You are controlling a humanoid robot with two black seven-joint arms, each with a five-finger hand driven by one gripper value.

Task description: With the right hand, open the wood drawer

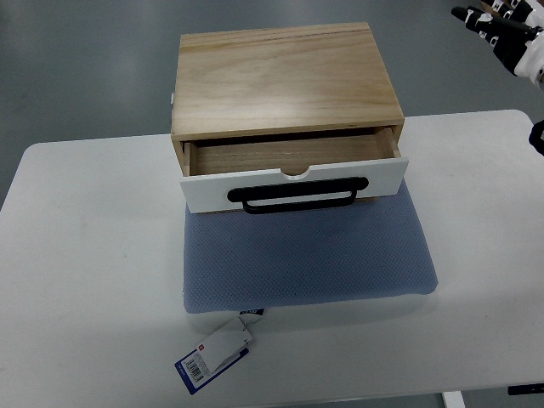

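A light wood drawer box (285, 81) stands on a blue-grey mat (306, 255) in the middle of the white table (85, 255). Its drawer (293, 178) is pulled partway out; the white front carries a black bar handle (297, 195), and the inside looks empty. My right hand (501, 30) is raised at the top right corner, well above and to the right of the box, touching nothing. Its black and white fingers are stretched out and hold nothing. The left arm does not show.
A price tag (212, 355) hangs from the mat's front edge onto the table. Grey floor lies behind the table. A dark part of the right arm (537, 136) shows at the right edge.
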